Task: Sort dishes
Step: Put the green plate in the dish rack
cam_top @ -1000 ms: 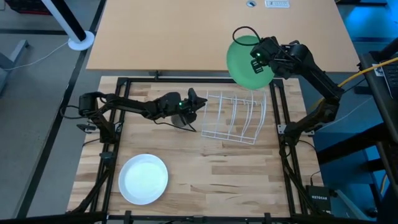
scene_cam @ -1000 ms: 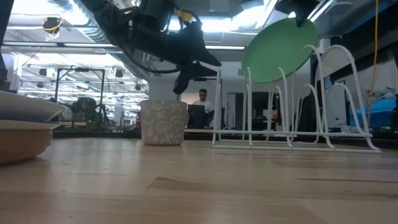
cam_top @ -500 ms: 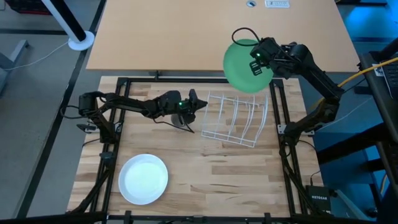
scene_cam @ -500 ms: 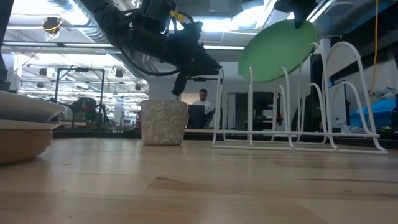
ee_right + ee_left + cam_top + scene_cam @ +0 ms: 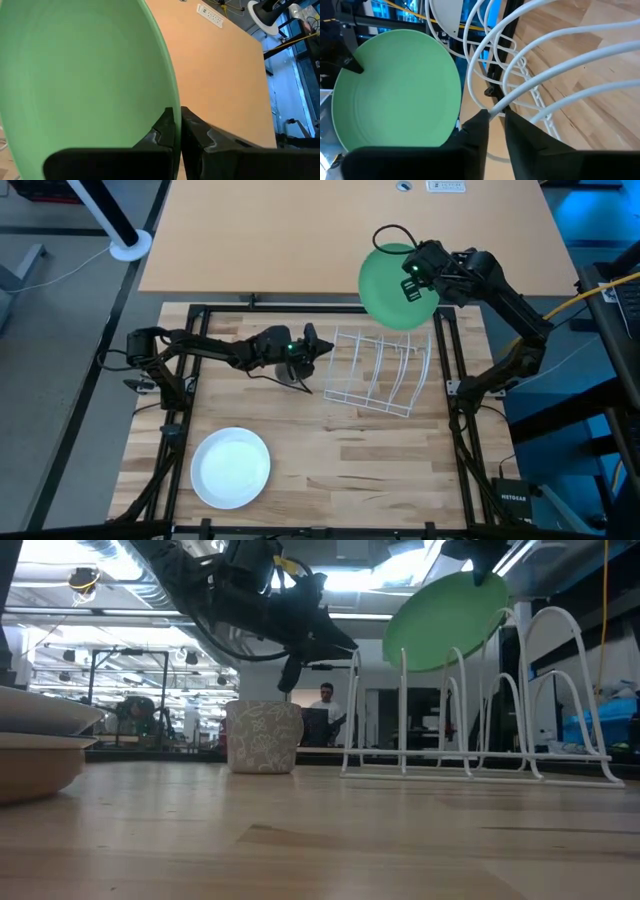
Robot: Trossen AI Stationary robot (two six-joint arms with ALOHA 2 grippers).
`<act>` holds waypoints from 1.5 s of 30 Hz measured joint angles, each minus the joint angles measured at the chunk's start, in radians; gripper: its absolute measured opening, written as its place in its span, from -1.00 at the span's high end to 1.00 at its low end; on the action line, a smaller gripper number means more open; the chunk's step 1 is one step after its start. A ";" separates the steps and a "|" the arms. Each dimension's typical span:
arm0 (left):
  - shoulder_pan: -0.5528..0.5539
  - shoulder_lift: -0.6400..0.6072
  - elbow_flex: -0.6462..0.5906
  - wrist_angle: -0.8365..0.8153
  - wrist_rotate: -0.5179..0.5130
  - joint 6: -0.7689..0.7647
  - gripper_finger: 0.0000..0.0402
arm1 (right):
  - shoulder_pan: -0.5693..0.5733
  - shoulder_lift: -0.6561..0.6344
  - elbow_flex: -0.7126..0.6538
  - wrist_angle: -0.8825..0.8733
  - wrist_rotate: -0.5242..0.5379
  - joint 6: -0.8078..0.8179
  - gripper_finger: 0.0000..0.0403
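Right gripper [image 5: 412, 280] clamped on the rim of the green plate [image 5: 393, 287], fingers nearly together with only the plate's edge between them, as the right wrist view shows [image 5: 176, 131]. Plate held in the air, tilted, above the far end of the white rack [image 5: 378, 368], over the table's back edge. Seen in the low view as a slanted green disc [image 5: 445, 620] just above the rack's tallest loops [image 5: 480, 690], apparently close to or touching a wire; cannot tell which.

Left gripper [image 5: 312, 345] at mid-table beside the rack's left end, raised off the wood. Fingers [image 5: 475, 135] drawn close, not shut, around one white wire of the rack [image 5: 540, 60] where it passes between them. Green plate visible past the wires in that view [image 5: 395, 90].

White plate [image 5: 231, 467] flat on the table near the front left corner, well apart from both grippers. In the low view, its rim [image 5: 40, 712] stacked on a brown-orange plate [image 5: 35, 765] at the left edge.

Patterned grey cup [image 5: 264, 736] upright on the table under the left arm, left of the rack. A person [image 5: 325, 710] in the room behind.
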 joint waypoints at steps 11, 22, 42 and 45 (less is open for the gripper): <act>-0.038 0.001 -0.001 -0.041 0.119 0.107 0.47 | 0.000 0.000 0.000 -0.001 0.000 -0.003 0.94; -0.044 0.056 0.003 -0.032 0.120 0.154 0.64 | 0.000 0.000 0.000 -0.001 -0.033 -0.002 0.94; -0.105 0.062 -0.002 0.039 -0.164 0.269 1.00 | 0.000 -0.001 0.021 0.000 -0.023 -0.005 0.94; -0.105 0.061 -0.002 0.039 -0.168 0.269 0.99 | 0.000 -0.001 0.044 0.000 -0.022 -0.018 0.94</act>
